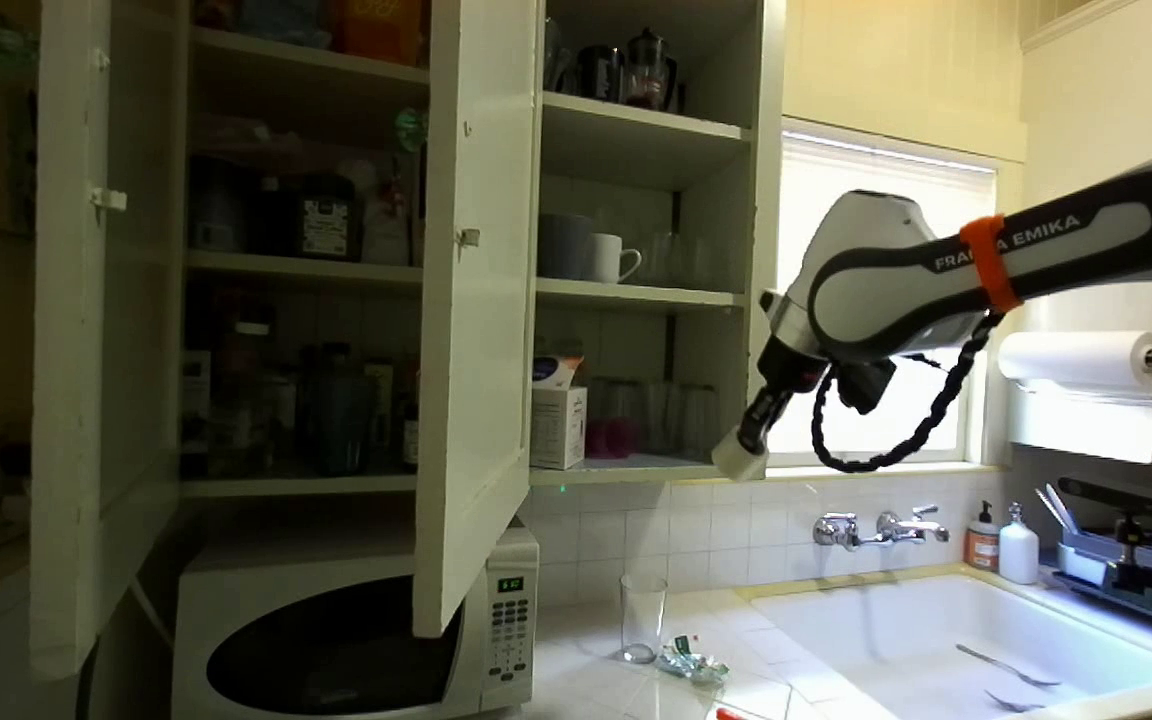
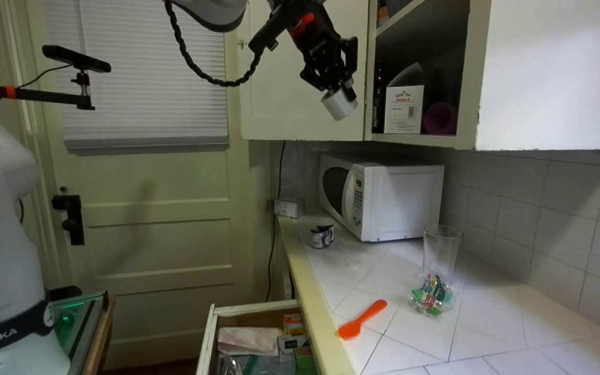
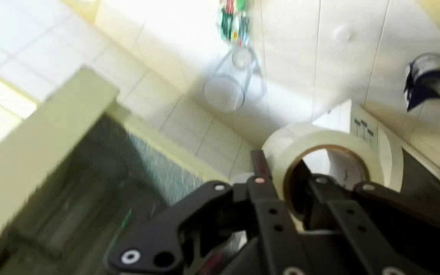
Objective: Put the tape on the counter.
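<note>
Holding tape (image 2: 337, 106), tool (image 3: 282, 170) angled dn

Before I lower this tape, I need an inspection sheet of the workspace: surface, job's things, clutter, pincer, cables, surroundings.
Surface: pale tiled counter, several items standing or lying on it.
Job's things: tape roll held up in the air, not yet on the counter.
Clutter: clear glass; green-and-red wrapped bits close by it; orange spoon; small silver-and-dark item, identity unclear; white microwave.
Pincer: shut on the roll's wall, one finger outside it, the other in its hole.
Cables: braided black cable hanging in a loop; dark cord running down near the counter's end.
Surroundings: cupboard door open; drawer open; cutlery in the sink.
</note>
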Controlling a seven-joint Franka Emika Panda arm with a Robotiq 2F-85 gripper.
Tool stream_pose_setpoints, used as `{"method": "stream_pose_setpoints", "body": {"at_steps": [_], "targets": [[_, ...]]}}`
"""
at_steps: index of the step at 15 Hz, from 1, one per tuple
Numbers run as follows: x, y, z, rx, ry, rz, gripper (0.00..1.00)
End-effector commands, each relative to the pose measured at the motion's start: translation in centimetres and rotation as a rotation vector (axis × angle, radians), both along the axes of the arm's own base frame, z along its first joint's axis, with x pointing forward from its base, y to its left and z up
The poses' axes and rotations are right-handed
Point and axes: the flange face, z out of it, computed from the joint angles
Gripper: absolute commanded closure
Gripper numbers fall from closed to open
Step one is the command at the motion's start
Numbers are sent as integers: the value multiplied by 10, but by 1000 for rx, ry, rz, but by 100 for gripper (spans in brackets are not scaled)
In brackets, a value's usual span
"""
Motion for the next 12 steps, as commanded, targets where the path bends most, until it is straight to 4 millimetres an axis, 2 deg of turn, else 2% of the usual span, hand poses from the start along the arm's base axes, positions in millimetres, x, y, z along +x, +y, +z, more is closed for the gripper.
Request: {"method": "stream_pose_setpoints", "body": {"at_steps": [1, 3, 5, 7, 8, 10, 11, 12], "targets": [[-19, -46, -86, 6, 153, -137, 96], [-29, -63, -143, 0, 245, -222, 96], [-36, -73, -188, 3, 333, -319, 96], [-44, -79, -216, 11, 400, -426, 96], [-40, -82, -234, 25, 430, -477, 96], [-38, -93, -246, 68, 458, -584, 96], [-29, -100, -252, 94, 470, -632, 96], [-23, -108, -248, 124, 475, -676, 96]]}}
